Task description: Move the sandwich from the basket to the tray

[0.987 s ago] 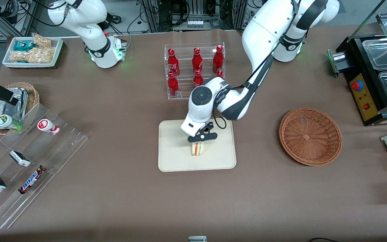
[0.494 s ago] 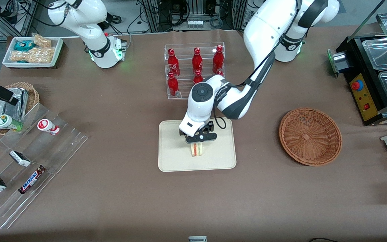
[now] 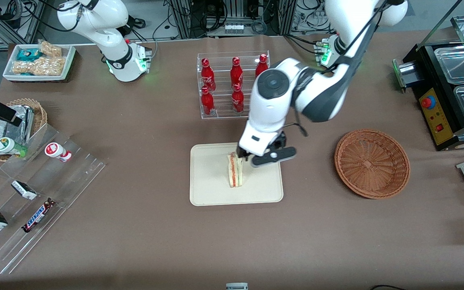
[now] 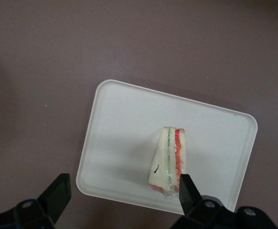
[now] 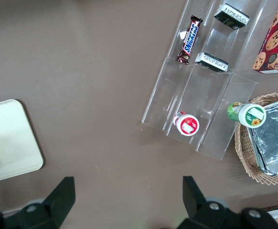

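The sandwich (image 3: 234,172) stands on its edge on the cream tray (image 3: 206,183), with the red and green filling lines facing up. It also shows in the left wrist view (image 4: 169,162), resting on the tray (image 4: 120,138). My left gripper (image 3: 252,155) hovers above the tray, just beside the sandwich on the side toward the working arm's end. Its fingers (image 4: 58,193) are spread wide and hold nothing. The reddish-brown basket (image 3: 372,163) sits empty on the table toward the working arm's end.
A clear rack of red cola bottles (image 3: 234,80) stands farther from the front camera than the tray. Clear racks with snack bars (image 3: 34,189), a tan basket of foil packs (image 3: 14,123) and a white snack bin (image 3: 38,60) lie toward the parked arm's end. A black appliance (image 3: 437,104) stands near the basket.
My gripper was low over the sandwich; it has now risen and shifted toward the basket. The sandwich stays standing on the tray.
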You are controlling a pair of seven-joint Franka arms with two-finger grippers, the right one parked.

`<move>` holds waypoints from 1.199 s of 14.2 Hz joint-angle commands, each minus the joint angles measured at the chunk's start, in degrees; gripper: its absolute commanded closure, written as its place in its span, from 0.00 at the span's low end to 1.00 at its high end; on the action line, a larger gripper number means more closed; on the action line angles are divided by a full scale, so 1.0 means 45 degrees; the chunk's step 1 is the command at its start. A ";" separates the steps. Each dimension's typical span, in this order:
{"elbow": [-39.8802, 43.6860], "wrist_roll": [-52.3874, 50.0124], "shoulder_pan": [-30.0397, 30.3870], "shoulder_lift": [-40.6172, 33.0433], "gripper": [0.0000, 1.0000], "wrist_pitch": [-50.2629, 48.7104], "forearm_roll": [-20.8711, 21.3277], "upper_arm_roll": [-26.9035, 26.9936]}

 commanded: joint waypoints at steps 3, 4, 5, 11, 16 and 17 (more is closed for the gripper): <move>-0.0528 0.3020 0.1909 -0.0995 0.00 -0.1774 -0.1113 -0.0036; -0.0567 0.3549 0.2359 -0.1015 0.00 -0.2069 -0.1114 -0.0036; -0.0625 0.4019 0.2808 -0.1131 0.00 -0.2265 -0.1114 -0.0036; -0.1971 0.7358 0.4920 -0.3082 0.00 -0.3847 -0.0997 -0.0016; -0.2560 0.8514 0.6131 -0.4217 0.00 -0.4434 -0.1094 -0.0016; -0.2579 0.8748 0.6346 -0.4354 0.00 -0.4512 -0.1114 -0.0016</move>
